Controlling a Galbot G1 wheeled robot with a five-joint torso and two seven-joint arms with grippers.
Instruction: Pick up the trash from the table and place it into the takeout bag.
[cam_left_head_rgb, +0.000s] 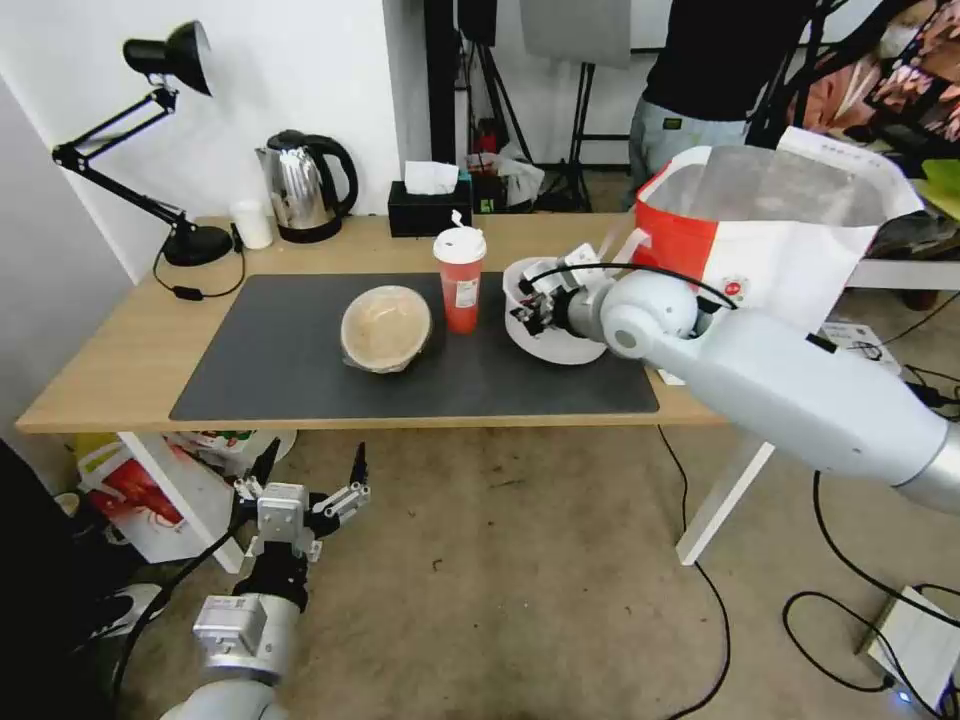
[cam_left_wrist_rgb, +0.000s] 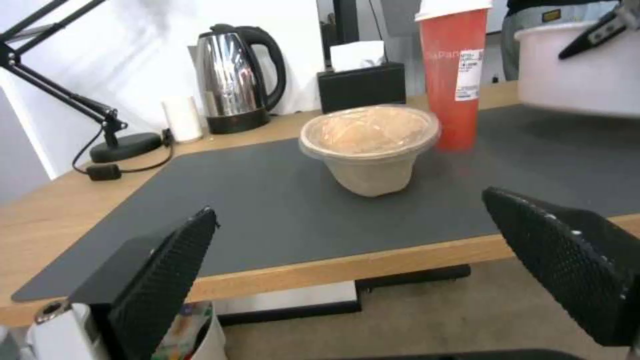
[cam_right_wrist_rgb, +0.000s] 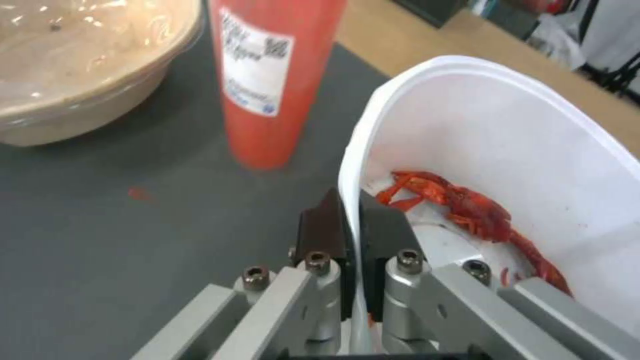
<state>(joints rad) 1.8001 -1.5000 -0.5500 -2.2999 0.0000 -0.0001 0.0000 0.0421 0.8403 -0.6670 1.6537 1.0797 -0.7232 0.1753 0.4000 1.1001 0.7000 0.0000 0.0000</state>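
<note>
tan lidded bowl (cam_left_wrist_rgb: 369, 145) beside red cup (cam_left_wrist_rgb: 455, 75) beyond open left tool (cam_left_wrist_rgb: 373, 260)

Hidden behind the right arm (cam_left_head_rgb: 790, 390): the near rim of the wide white bowl (cam_left_head_rgb: 560, 345) and the takeout bag's (cam_left_head_rgb: 760, 230) lower front. Cut off at the frame edge: red drink cup's (cam_right_wrist_rgb: 273, 75) lid, tan lidded bowl's (cam_right_wrist_rgb: 80, 65) far side.

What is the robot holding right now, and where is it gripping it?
The right gripper pinches the white bowl by its rim. The left gripper holds nothing.
</note>
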